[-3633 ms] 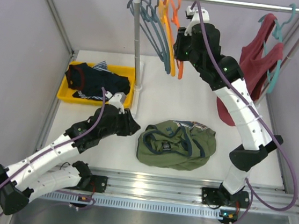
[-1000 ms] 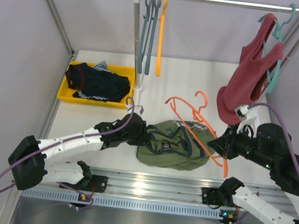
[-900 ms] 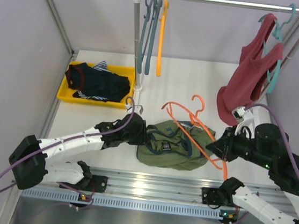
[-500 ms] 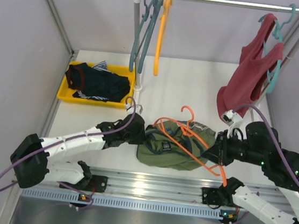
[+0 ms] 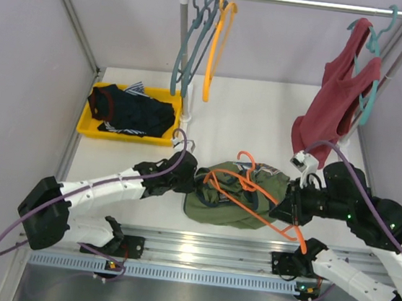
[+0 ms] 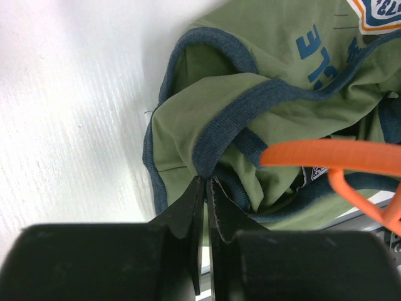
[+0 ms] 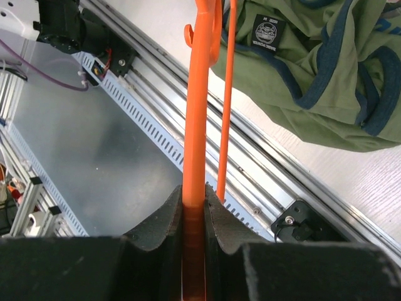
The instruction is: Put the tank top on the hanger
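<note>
The olive-green tank top [image 5: 242,202] with navy trim lies crumpled on the white table near the front. My left gripper [image 5: 195,185] is at its left edge, shut on a fold of navy-trimmed fabric [image 6: 216,147]. My right gripper [image 5: 289,205] is shut on the reddish-orange hanger [image 5: 253,200] and holds it low over the tank top, hook pointing to the back. In the right wrist view the hanger's bar [image 7: 199,113] runs up from between the fingers, with the tank top [image 7: 313,69] at the upper right. The hanger's end [image 6: 326,153] shows over the fabric in the left wrist view.
A yellow tray [image 5: 91,127] with a dark striped garment [image 5: 133,110] stands at the back left. A rail [image 5: 305,2] at the back carries teal-grey hangers [image 5: 190,44], a yellow-orange hanger [image 5: 217,43] and a dark red tank top [image 5: 335,86]. Its post [image 5: 183,61] stands beside the tray.
My right gripper has brought the hanger from the rail down and to the front onto the tank top. My left gripper moved to the tank top's left edge and closed on it. The rail's hangers swing.
</note>
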